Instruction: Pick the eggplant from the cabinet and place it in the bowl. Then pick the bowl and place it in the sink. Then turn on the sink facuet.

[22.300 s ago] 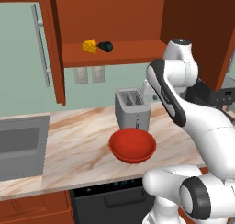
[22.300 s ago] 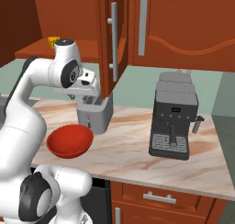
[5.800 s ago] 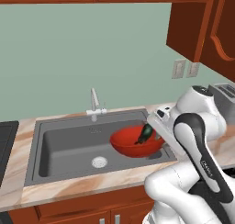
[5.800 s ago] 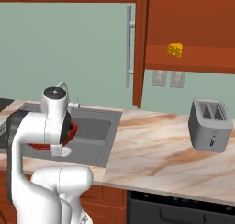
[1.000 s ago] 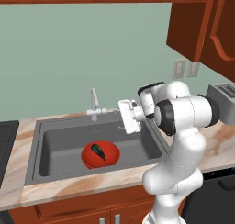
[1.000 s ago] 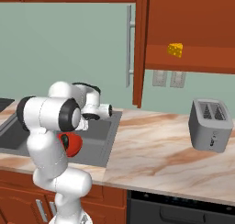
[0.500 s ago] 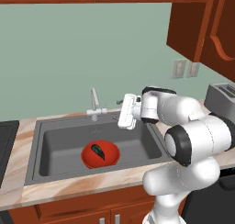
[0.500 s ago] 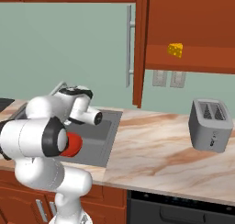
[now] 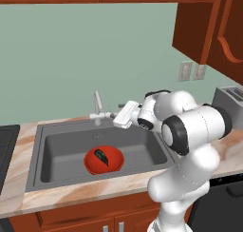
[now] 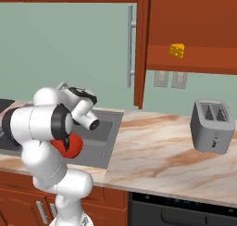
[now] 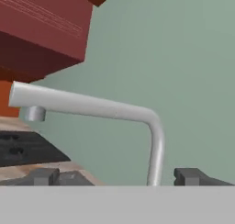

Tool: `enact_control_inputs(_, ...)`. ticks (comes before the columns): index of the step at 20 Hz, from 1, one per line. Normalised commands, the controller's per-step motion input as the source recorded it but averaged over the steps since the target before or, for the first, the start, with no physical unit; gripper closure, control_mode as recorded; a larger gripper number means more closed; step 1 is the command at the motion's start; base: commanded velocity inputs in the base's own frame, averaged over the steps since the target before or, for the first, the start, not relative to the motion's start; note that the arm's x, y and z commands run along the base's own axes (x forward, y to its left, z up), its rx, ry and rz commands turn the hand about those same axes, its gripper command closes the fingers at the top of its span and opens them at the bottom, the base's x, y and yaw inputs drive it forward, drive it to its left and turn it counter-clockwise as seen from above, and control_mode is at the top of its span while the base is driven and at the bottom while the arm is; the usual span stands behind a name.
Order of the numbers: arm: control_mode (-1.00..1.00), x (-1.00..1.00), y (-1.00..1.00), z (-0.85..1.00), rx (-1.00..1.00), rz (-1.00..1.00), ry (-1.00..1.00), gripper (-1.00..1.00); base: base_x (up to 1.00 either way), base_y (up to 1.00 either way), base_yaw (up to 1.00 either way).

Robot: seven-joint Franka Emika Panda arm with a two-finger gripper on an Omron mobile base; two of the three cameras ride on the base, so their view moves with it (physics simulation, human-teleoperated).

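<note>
One room: kitchen, marble counter (image 9: 71, 193), green wall, toaster (image 10: 212, 126) on the counter.
Sink (image 9: 57, 152): dark grey, holds the red bowl (image 9: 114, 162).
Eggplant (image 9: 101, 156): lies in the bowl.
My arm: reaches level over the sink.
My gripper (image 9: 115, 115): fingers parted, astride the faucet (image 11: 92, 107), holding nothing.

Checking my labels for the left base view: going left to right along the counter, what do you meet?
sink → bowl holding the eggplant → robot hand at the faucet → toaster.
</note>
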Motion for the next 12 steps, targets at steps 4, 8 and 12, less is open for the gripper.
enact_control_inputs(4,-1.00,0.23,-0.27,-0.40,0.31,0.00,0.08,-1.00,0.00,0.00,0.00)
enact_control_inputs(8,-1.00,0.54,0.00,-0.21,0.07,-0.01,0.03,-1.00,0.00,0.00,0.00)
enact_control_inputs(12,-1.00,0.68,0.00,-0.02,0.05,0.00,0.14,-1.00,0.00,0.00,0.00)
